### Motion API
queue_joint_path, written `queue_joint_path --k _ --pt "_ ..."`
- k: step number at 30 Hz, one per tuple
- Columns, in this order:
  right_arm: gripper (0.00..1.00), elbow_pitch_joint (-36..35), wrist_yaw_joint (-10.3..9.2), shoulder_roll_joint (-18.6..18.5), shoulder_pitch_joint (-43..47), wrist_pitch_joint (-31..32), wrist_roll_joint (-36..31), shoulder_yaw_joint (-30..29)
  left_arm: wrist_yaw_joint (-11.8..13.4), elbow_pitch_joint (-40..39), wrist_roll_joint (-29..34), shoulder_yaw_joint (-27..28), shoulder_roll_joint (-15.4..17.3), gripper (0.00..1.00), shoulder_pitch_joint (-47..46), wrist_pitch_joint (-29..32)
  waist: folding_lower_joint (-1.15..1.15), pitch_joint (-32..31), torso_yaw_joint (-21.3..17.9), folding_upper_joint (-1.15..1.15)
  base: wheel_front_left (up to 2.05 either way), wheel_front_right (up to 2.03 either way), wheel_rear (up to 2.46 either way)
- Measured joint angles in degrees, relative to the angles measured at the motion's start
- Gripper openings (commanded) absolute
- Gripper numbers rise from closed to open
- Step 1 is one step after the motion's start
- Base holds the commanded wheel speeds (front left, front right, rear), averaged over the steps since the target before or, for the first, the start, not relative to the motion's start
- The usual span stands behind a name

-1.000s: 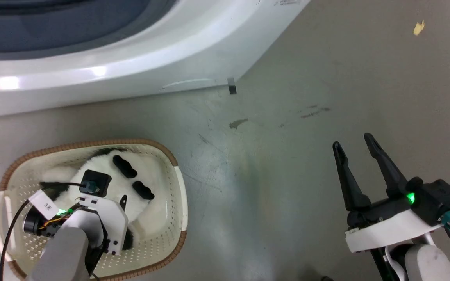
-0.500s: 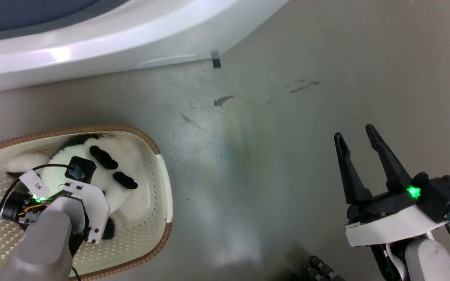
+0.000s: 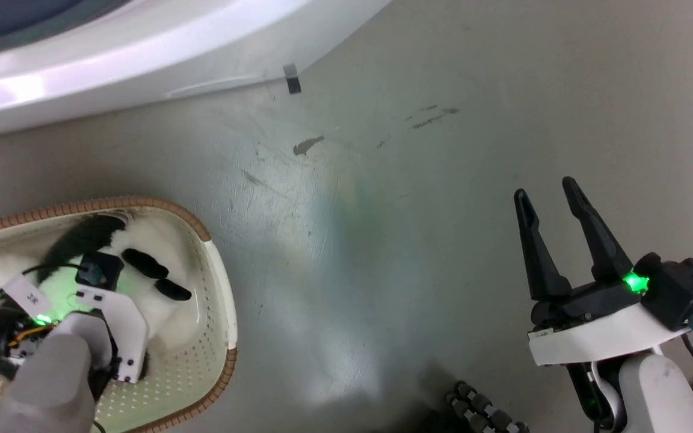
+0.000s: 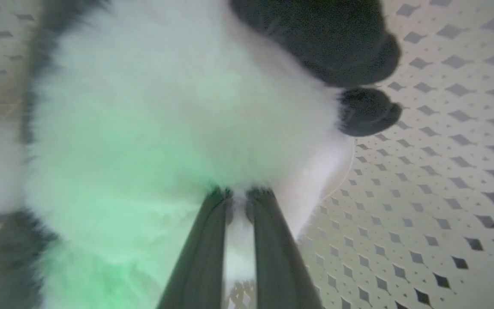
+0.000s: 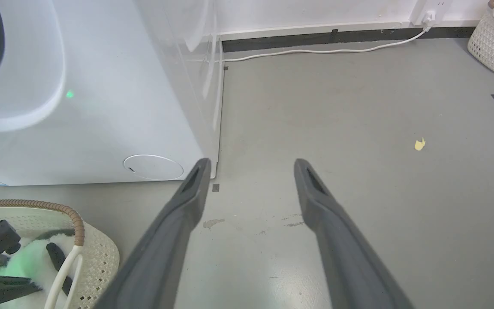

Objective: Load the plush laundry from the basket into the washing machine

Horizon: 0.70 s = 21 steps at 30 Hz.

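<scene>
The left claw is down in the basket, pinched on what looks like a tuft of the plush laundry, its tips buried in fur. From there the washing machine lies at twelve o'clock in the head view. The right claw, spread and empty, hangs well apart at three o'clock.

One plush laundry and one basket around it, at the left tool. One washing machine ahead. Two tools, counting the right tool. Beyond that one: one woven basket, one white cable, one yellow scrap.
</scene>
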Motion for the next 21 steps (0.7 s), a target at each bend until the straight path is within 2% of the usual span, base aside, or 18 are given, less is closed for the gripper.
queue_joint_path --k 6,10,15,21 --pt "1.00 1.46 0.00 0.01 0.20 -0.66 -3.65 -0.67 -0.01 4.08 -3.01 -0.65 -3.88 0.00 0.02 -5.04 0.00 -4.47 1.36 0.00 0.00 0.00 0.00" --pt "1.00 2.20 0.00 0.00 1.75 -1.19 -7.75 -1.75 -0.55 6.51 -3.71 -2.46 -6.64 0.00 0.65 -9.46 0.00 -9.21 3.29 0.00 0.00 0.00 0.00" --pt "1.00 3.67 0.00 0.00 4.97 -1.45 -9.80 -3.10 -1.32 7.84 -5.04 -3.66 -10.43 0.00 3.13 -15.17 -0.01 -15.85 6.15 0.00 0.00 0.00 0.00" --pt "1.00 4.88 0.00 0.00 9.11 -1.46 -11.00 -3.90 -1.54 5.90 -6.41 -3.32 -12.07 0.00 9.02 -18.47 -0.02 -24.49 9.65 0.00 0.00 0.00 0.00"
